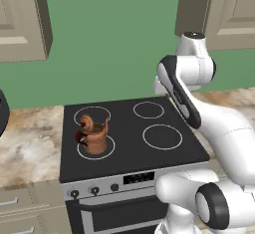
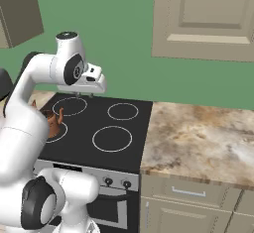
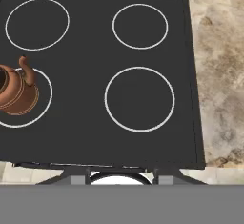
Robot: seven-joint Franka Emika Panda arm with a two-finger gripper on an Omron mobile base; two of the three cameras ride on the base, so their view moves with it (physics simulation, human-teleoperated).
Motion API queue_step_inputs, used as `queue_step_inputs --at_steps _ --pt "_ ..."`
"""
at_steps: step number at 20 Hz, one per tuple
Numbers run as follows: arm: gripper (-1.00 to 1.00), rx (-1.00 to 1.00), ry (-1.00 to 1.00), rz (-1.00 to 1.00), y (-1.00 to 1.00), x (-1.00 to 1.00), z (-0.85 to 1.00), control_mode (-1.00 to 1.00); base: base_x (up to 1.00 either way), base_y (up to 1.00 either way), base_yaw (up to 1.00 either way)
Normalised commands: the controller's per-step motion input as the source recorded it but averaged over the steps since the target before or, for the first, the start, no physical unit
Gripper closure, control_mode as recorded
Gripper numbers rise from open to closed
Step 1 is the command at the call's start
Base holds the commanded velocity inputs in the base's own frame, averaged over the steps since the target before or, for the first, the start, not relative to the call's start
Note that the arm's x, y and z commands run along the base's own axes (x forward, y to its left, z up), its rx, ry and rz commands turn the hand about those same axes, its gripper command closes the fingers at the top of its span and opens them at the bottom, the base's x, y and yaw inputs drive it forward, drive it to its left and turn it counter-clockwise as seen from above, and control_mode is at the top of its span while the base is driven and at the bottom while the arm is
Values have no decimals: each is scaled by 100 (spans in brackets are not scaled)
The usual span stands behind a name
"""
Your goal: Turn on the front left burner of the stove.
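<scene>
Green wall and beige cabinets back a marbled counter (image 2: 208, 138), with the stove (image 1: 130, 148) set into it. Starting from the gripper (image 2: 92, 89): it hangs high over the far part of the glass, aimed down at the cooktop, which explains why the hand view takes in all four rings at once. Whether its jaws are parted or closed I cannot tell — the tips are barely visible against the band at the bottom of the hand view and are small in the right base view. It carries nothing that I can see.

Below it and to the near left lies the front left burner (image 3: 42, 105), its disc black, so by my reading it is not yet lit. A copper kettle (image 3: 16, 90) stands on that ring, spout and handle upright, presumably placed there to be heated.

Further out, on the near face of the stove, the silver control panel (image 1: 124, 183) carries small black knobs (image 1: 74, 194) at the left and a display (image 1: 138, 178) in the middle. The hand is well apart from them — it would have to descend and come toward the near edge to reach the proper knob.
</scene>
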Motion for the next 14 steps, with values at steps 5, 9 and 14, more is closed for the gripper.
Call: queue_step_inputs --at_steps 5,9,14 --pt "-100 -17 -5 -2 84 4 -35 -100 0 0 0" --pt "-100 -24 -14 -9 100 -12 -55 -100 0 0 0" --pt "-100 -16 -24 -10 100 -55 -58 -100 0 0 0"
